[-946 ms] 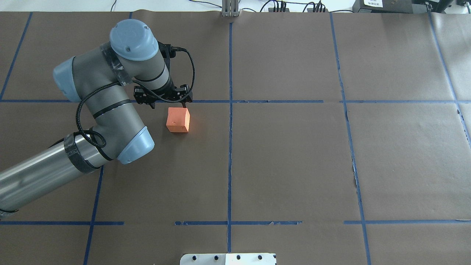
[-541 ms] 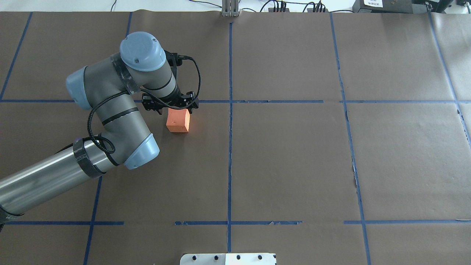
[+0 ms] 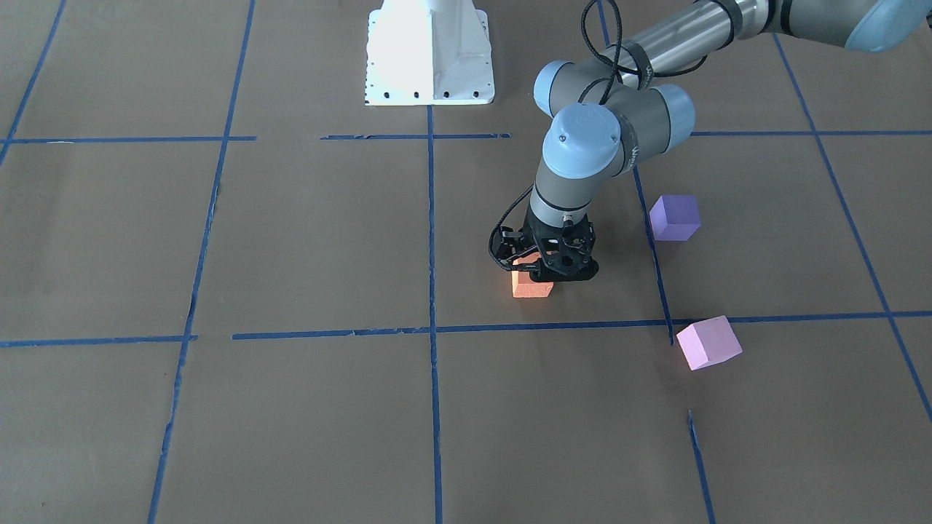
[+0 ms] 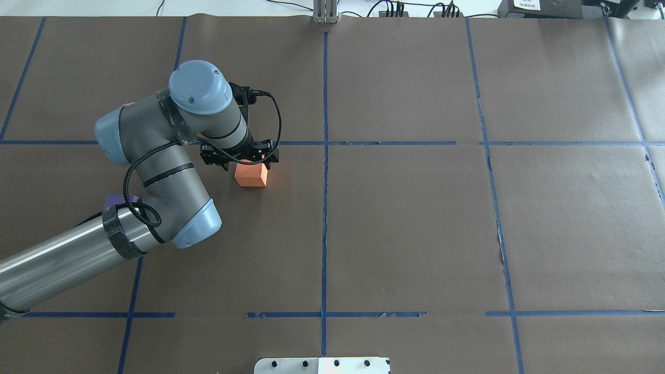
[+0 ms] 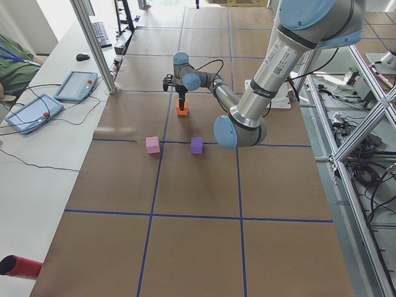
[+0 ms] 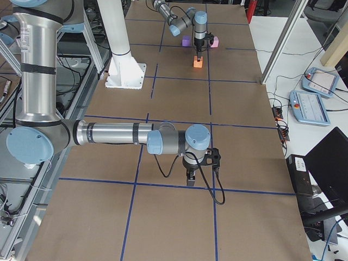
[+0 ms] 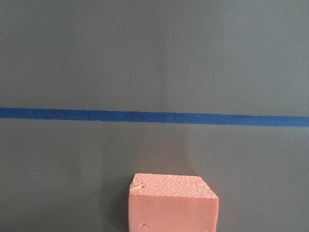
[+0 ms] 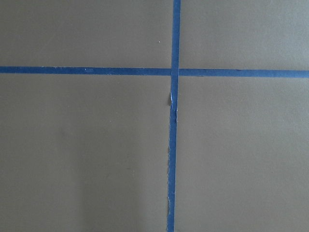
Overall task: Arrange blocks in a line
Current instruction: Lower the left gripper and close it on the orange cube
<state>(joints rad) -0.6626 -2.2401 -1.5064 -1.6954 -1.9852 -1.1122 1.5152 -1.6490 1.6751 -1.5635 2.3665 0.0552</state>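
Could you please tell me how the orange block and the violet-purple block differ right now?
The orange block sits under the left gripper; the violet-purple block stands free, untouched. The violet-purple block sits right beside a blue tape line; the orange block lies clear of the lines. Both are equal-sized cubes resting flat on the table.

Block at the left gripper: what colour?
Orange block; it shows best in the overhead exterior view.

Overhead opposes front view; both share orange block [image 4: 251,176]; 2 wrist views close.
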